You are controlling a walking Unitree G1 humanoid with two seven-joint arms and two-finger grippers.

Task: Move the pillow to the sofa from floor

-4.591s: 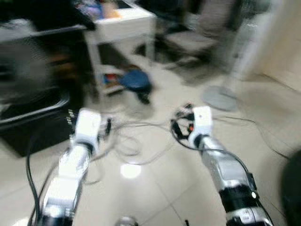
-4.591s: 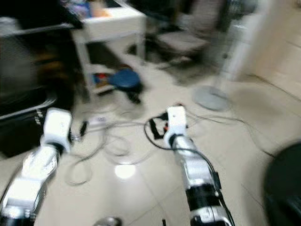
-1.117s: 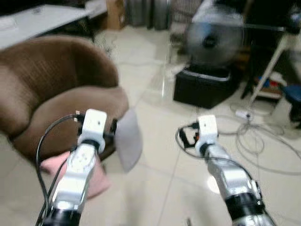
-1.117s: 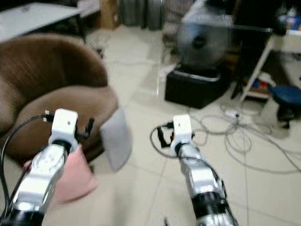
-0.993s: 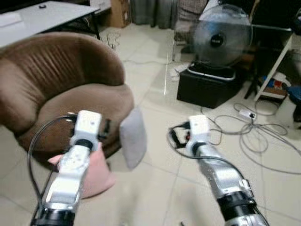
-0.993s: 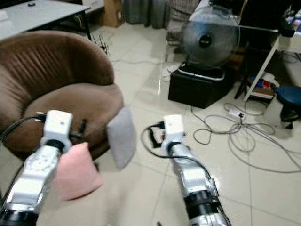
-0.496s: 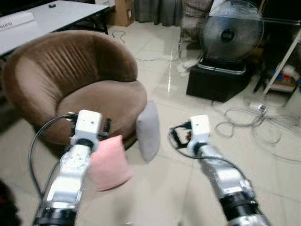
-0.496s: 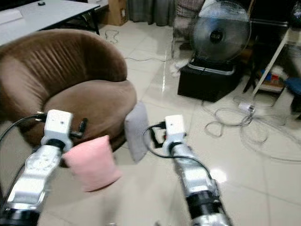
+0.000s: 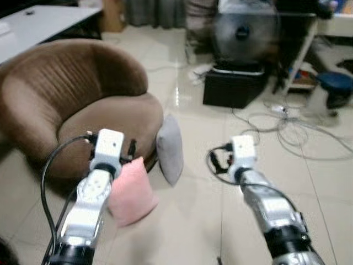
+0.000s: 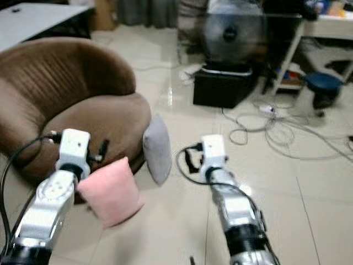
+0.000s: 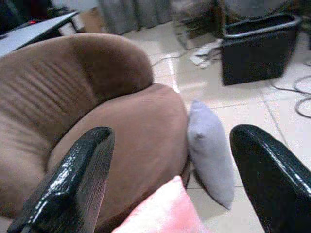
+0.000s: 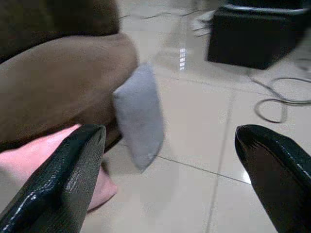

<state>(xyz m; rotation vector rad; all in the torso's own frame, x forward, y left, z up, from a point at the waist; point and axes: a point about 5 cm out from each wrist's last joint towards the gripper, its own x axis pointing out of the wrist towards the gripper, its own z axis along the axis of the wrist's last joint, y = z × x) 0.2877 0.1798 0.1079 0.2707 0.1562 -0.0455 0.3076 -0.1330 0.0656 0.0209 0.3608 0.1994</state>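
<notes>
Pillows (image 9: 132, 190) nearer, below open jaws

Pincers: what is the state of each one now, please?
Left pincer: open, holding nothing.
Right pincer: open, holding nothing.

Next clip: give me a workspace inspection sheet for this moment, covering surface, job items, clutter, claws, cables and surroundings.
Surface: pale glossy tiled floor.
Job items: pink pillow and grey pillow on the floor, the grey one leaning against the front of the brown round sofa; its seat is bare.
Clutter: blue stool by a white table leg.
Claws: left claw open, aimed at the sofa and pillows; right claw open, facing the grey pillow; neither touches anything.
Cables: loose cords tangled on the floor at right.
Surroundings: black box with a fan behind it, white table at far left.
</notes>
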